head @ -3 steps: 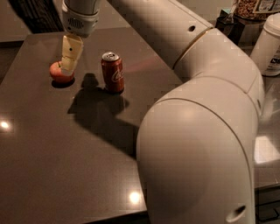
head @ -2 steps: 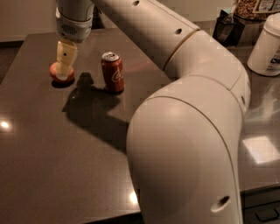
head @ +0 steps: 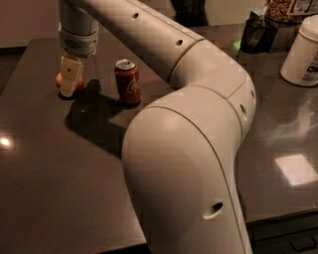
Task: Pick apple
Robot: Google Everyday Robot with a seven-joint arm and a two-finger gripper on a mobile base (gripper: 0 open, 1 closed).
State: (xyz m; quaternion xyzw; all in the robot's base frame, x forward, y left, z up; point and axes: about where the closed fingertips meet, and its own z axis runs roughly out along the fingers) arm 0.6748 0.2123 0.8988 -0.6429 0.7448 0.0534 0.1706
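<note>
The apple (head: 79, 85) is small, round and red-orange. It sits on the dark table (head: 54, 168) at the far left and is mostly hidden behind the gripper. My gripper (head: 68, 87) hangs straight down from the arm and its cream fingers (head: 69, 74) stand right in front of the apple, still above the table. The red cola can (head: 128, 82) stands upright a little to the right of the gripper, apart from it.
A white lidded container (head: 302, 52) stands at the far right. A dark holder (head: 256, 34) and a jar of snacks (head: 285, 10) stand at the back right. My large white arm (head: 189, 149) fills the middle and lower view.
The gripper has come down and a little left toward the apple, now covering most of it. The arm sits further left. The can has not moved.
</note>
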